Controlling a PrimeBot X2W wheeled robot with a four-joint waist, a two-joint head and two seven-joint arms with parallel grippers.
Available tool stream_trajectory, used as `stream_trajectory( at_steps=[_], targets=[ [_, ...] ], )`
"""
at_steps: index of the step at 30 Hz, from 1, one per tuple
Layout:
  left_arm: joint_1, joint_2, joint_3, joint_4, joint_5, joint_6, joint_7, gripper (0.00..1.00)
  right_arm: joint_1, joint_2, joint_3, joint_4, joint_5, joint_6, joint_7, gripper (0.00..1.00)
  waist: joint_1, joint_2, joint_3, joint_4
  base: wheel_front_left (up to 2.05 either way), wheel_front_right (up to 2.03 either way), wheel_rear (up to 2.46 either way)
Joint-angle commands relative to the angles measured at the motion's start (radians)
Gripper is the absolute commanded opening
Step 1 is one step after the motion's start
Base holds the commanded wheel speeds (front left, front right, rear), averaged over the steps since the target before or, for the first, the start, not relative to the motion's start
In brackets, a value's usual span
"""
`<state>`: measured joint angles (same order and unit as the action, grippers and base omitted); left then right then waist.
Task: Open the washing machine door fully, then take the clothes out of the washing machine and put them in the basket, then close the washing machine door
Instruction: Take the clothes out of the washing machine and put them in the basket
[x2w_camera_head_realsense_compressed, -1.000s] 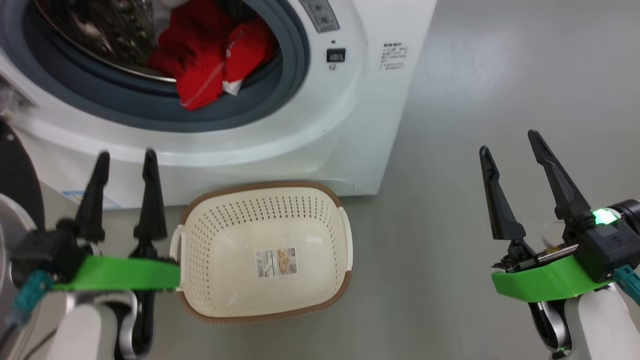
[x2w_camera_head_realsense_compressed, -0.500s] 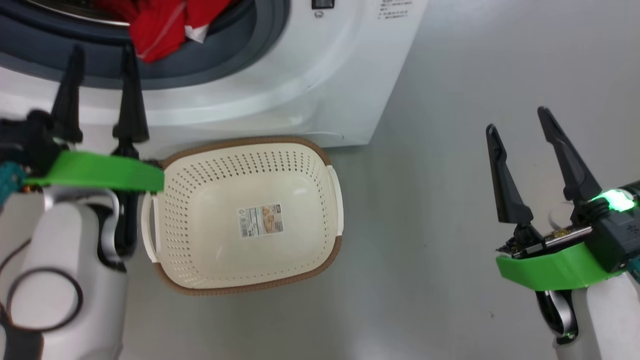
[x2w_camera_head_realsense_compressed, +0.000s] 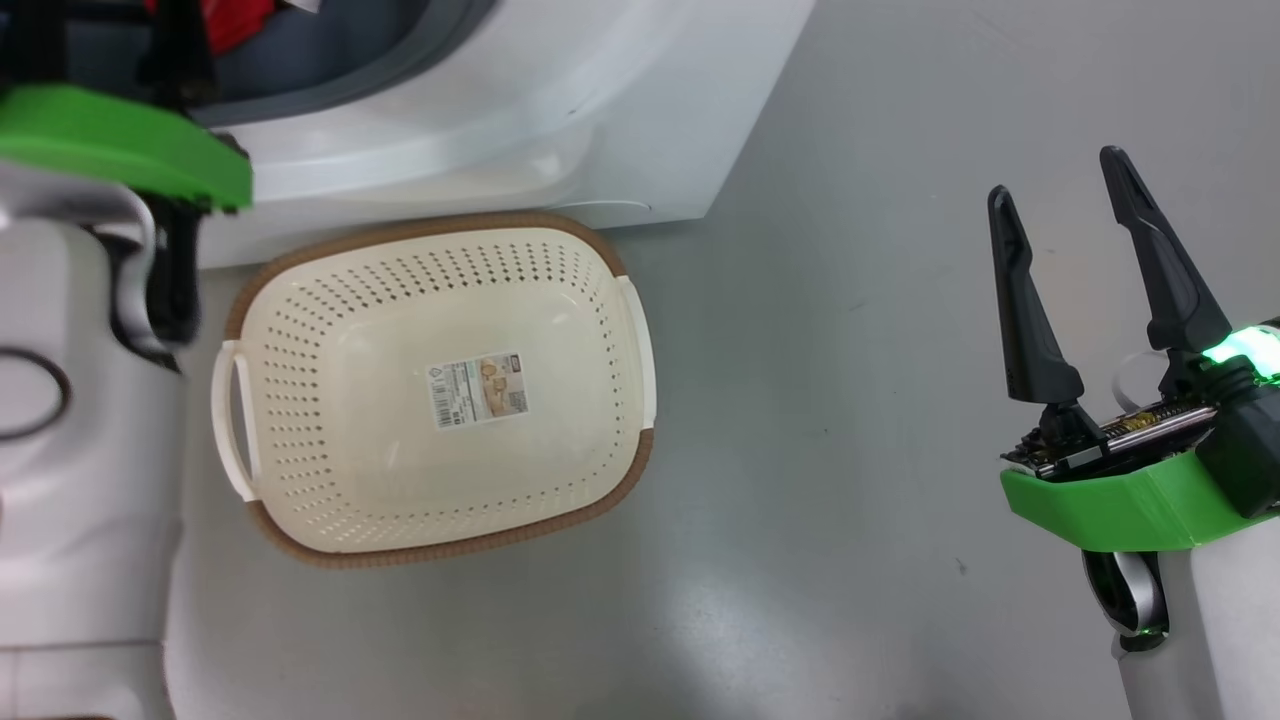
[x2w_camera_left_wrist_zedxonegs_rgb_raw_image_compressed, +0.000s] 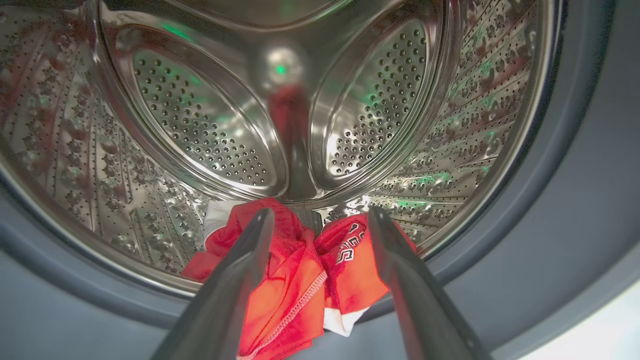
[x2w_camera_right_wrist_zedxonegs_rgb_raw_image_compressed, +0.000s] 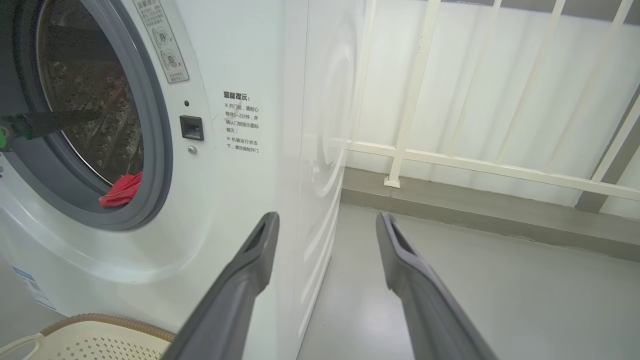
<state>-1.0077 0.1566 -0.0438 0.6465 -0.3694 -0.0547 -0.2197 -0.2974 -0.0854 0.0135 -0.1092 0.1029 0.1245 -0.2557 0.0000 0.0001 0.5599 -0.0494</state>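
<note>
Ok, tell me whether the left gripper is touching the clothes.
Apart. Right wrist view: the left gripper has its finger well above the clothes, drum between.

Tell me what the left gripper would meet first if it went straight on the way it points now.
Probably the drum's back wall, as the left gripper points level, above the clothes; depth is hard to judge.

White forearms (x2w_camera_head_realsense_compressed: 90, 480), bright green wrist collars (x2w_camera_head_realsense_compressed: 1110, 505), 2 long dark tapered fingers (x2w_camera_head_realsense_compressed: 1030, 310) each; a green light (x2w_camera_head_realsense_compressed: 1240, 348) on the right wrist.
</note>
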Motion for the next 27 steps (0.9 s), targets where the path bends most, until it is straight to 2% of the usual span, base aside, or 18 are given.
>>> stream_trajectory(
  at_steps=[1,8,16,23,27],
  targets=[
    [-0.041,0.057,0.020,0.013,0.003,-0.006,0.018,1.00,-0.014,0.004,0.016,-0.035,0.000,0.006,-0.006,1.00,0.0000,-0.0001,0.020,-0.018,0.00,0.00,0.00],
    [-0.181,0.087,0.018,0.198,-0.009,0.003,0.124,1.00,-0.031,0.012,0.021,-0.057,0.000,0.006,-0.006,1.00,0.0000,-0.0001,0.043,-0.043,0.00,0.00,0.00],
    [-0.283,0.114,-0.033,0.372,0.034,0.044,0.257,1.00,-0.032,0.019,0.036,-0.059,0.001,0.006,-0.006,1.00,0.0000,-0.0001,0.048,-0.063,0.00,0.00,0.00],
    [-0.315,0.119,-0.086,0.471,0.062,0.022,0.361,1.00,-0.031,0.021,0.049,-0.050,0.004,0.006,-0.006,1.00,0.0000,-0.0001,0.044,-0.083,0.00,0.00,0.00],
    [-0.334,0.134,-0.107,0.499,0.079,0.030,0.371,1.00,-0.033,0.024,0.054,-0.052,0.008,0.006,-0.006,1.00,0.0000,-0.0001,0.048,-0.093,0.00,0.00,0.00]
  ],
)
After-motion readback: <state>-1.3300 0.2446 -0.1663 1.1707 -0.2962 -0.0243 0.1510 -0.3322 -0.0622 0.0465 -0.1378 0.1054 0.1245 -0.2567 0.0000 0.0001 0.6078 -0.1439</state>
